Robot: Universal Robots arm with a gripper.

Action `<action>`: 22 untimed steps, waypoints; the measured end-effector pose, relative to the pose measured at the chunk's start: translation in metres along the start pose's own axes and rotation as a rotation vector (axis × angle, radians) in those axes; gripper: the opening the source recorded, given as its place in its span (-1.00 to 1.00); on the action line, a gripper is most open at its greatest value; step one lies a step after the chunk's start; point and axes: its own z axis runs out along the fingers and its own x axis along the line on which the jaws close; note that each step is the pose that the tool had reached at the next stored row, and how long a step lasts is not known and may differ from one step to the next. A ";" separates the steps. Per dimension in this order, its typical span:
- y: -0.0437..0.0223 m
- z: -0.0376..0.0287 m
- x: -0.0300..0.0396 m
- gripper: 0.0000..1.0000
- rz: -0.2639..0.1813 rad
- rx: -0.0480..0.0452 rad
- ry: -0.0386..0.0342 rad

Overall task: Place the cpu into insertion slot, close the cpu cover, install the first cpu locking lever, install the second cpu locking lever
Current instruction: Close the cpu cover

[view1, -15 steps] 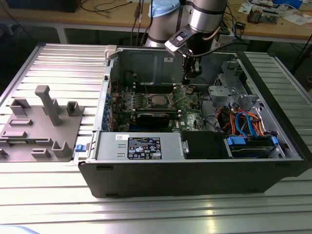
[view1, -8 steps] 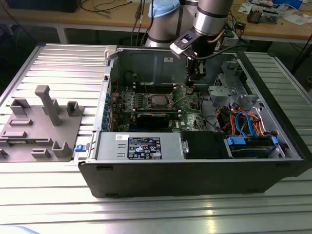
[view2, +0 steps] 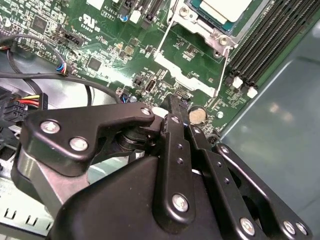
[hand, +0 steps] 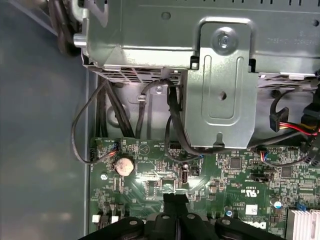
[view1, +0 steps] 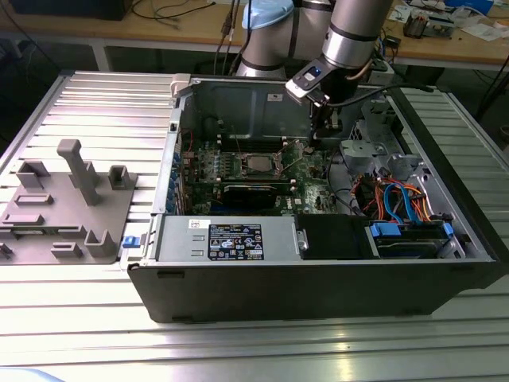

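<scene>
Second wrist view: silvery square cpu (view2: 222, 7)

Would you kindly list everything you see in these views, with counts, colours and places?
computer case: one, black and grey, open, lying on the table
table: one, silvery slats, under the case
motherboard: one, green, inside the case
cpu: one, silvery-grey, mid-board
cpu cover: one, silvery frame, swung open beside the cpu
memory slots: several, black, beside the cpu
coin cell: one, silvery, near the board's edge
power supply: one, grey with a label, along the case's near wall
cables: several, orange and blue, at the exterior view's right
fixture tray: one, grey, on the table at the exterior view's left
arm: one, silvery-grey, reaching into the case
claw: one, black, shut, empty, over the board near the coin cell
</scene>
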 end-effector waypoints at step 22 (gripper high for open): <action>-0.0413 0.0148 0.0018 -0.79 0.000 -0.0009 0.0043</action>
